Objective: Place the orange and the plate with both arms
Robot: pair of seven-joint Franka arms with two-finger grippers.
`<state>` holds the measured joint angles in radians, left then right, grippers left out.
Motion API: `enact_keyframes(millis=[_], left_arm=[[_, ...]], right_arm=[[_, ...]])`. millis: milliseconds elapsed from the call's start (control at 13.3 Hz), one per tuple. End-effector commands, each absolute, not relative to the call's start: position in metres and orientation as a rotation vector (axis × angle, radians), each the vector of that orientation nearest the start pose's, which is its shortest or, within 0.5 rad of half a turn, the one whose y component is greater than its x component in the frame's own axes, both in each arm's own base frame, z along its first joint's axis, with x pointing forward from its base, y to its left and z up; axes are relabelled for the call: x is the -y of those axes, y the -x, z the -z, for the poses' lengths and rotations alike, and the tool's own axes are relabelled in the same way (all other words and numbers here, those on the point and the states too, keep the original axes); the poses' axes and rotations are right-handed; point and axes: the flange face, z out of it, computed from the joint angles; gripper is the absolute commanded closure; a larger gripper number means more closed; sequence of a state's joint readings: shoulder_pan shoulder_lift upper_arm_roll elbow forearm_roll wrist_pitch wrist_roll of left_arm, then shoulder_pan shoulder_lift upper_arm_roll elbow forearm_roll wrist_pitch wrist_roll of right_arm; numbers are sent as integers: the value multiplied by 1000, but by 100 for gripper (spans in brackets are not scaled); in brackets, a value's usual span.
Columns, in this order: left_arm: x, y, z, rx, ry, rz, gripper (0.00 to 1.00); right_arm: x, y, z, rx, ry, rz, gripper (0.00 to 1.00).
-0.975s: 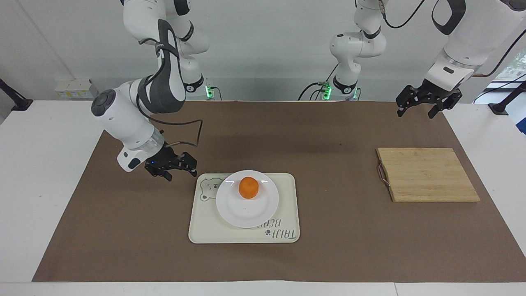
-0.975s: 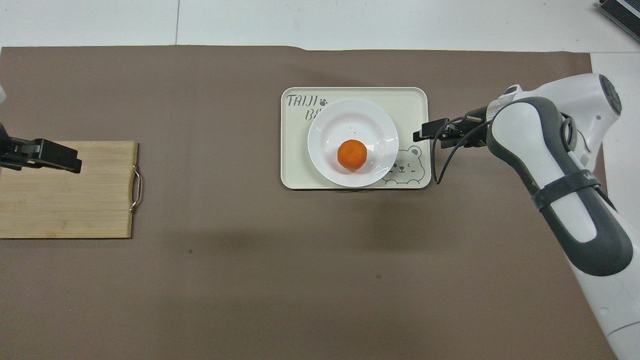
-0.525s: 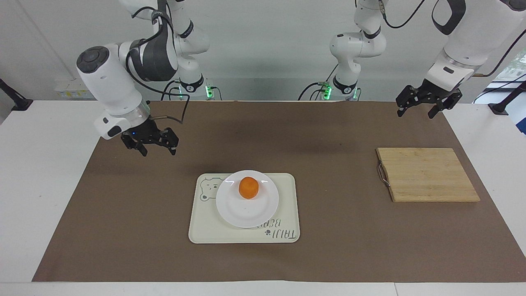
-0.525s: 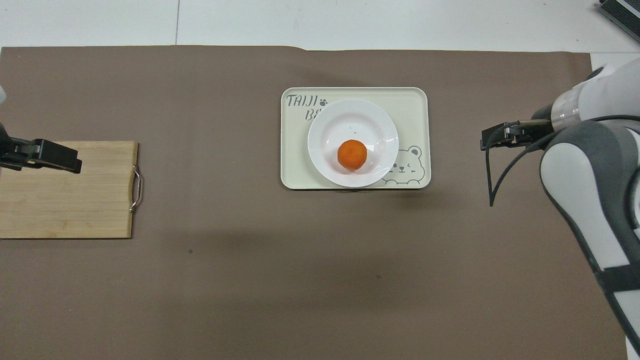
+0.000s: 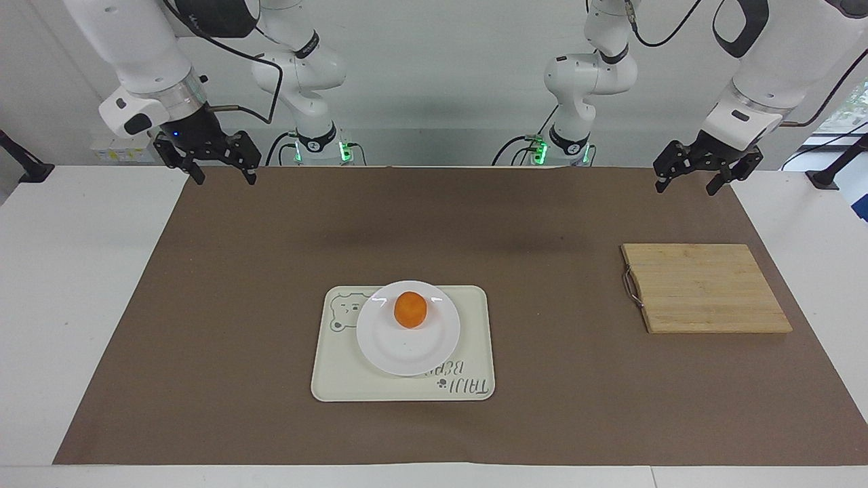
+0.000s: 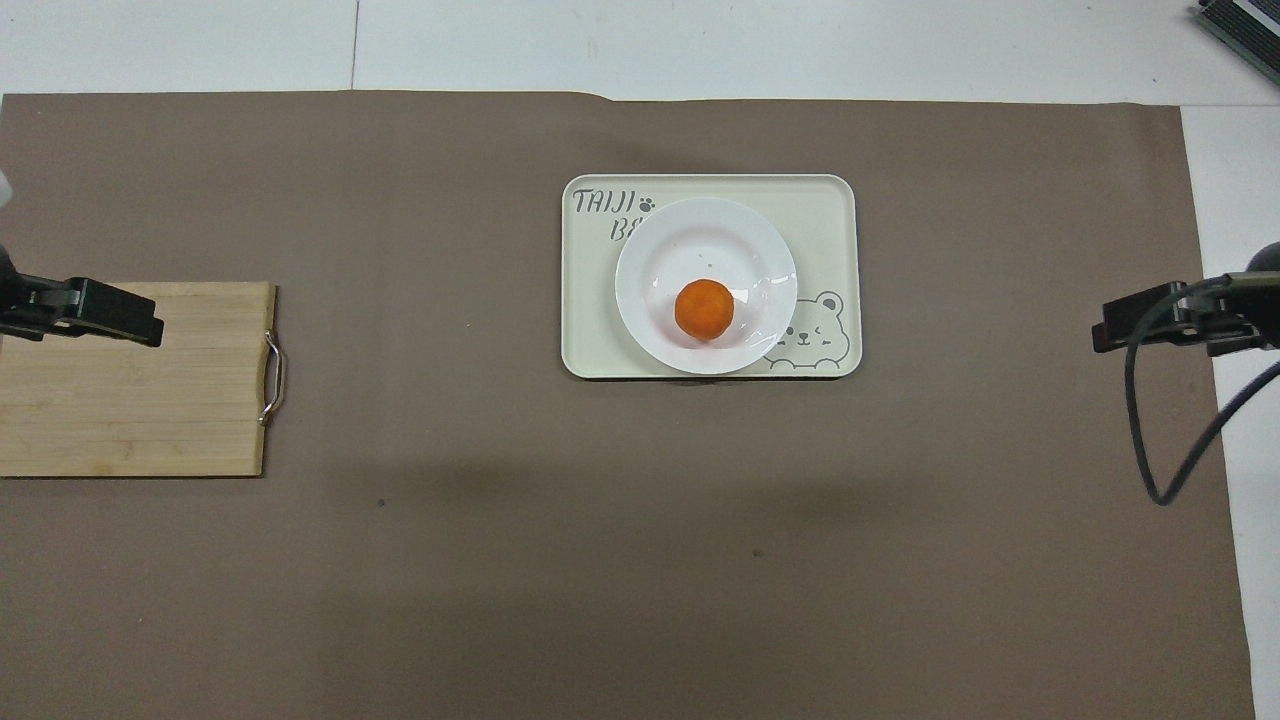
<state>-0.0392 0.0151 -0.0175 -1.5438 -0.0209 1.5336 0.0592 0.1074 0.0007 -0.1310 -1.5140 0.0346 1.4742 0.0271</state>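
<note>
The orange (image 5: 410,310) sits on the white plate (image 5: 407,352), which rests on the cream bear tray (image 5: 339,383) mid-table. The orange (image 6: 704,309), plate (image 6: 700,235) and tray (image 6: 830,205) also show in the overhead view. My right gripper (image 5: 226,177) is open and empty, raised over the mat's edge at the right arm's end; it also shows in the overhead view (image 6: 1110,330). My left gripper (image 5: 685,186) is open and empty, waiting raised over the mat's corner at the left arm's end; it also shows in the overhead view (image 6: 140,322).
A bamboo cutting board (image 5: 705,288) with a metal handle lies on the brown mat (image 5: 542,420) toward the left arm's end; it also shows in the overhead view (image 6: 130,410). The white table (image 5: 68,305) borders the mat.
My right gripper has drawn away from beside the tray, risen and pulled back to the mat's edge at the right arm's end. The left arm, orange and plate have not moved.
</note>
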Motion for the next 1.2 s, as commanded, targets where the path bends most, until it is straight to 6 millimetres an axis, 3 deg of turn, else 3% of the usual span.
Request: enact_keyframes(millis=[0,150,300,675,975,1125], left_arm=[[30,-554,-628,-184,3144,-46,0],[30,-553,-629,-184,3144,-43,0],[30,-554,-628,-184,3144,-46,0],[30,-554,-628,-181,3144,-46,0],[30,-554,-628,-184,3144,-46,0],[30,-554,-628,-181,3144,-46,0]], right_arm=[[9,-519,-674,-85,3130,-46,0],[5,-510,-672,-75,3127,-66,0],[6,-505,-653,-67,3119,-26,0],[19,-493,-649,-36,3107,-106,0],[54,-505,-643,-59,3115,-46,0],[59,-509,-645,-88,3106,-23,0]])
